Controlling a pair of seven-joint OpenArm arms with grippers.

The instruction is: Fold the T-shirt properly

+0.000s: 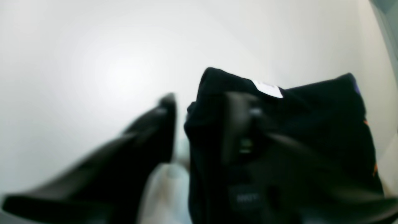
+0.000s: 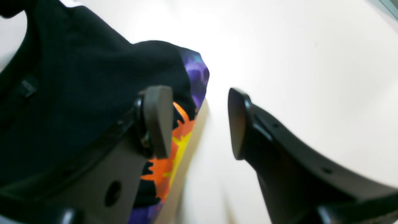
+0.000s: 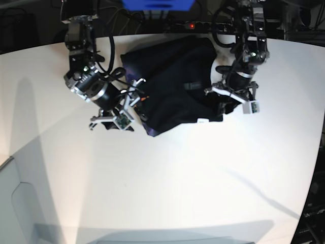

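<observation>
Apparently the fold was midway: the T-shirt (image 3: 175, 86) lay as a bunched, roughly folded black heap near the far edge of the bench (image 3: 167, 183), toward the middle of that edge, its orange and purple print showing along the edge nearest the right arm and a small white tag (image 1: 268, 89) near the left arm's side. The right claw (image 2: 199, 123) stood spread, one finger against the printed edge, the other over bare bench, pinching nothing. The left claw (image 1: 199, 124) sat at the opposite edge of the cloth, one finger in front of the fabric; the blur left it unclear whether it was gripping. Judging from this, the next move called for both claws to take firm hold of opposite edges and lift evenly. The bench was plain white and glossy, brightly lit; behind it were dark equipment, cables (image 3: 109, 56) and a blue object (image 3: 157, 4).
</observation>
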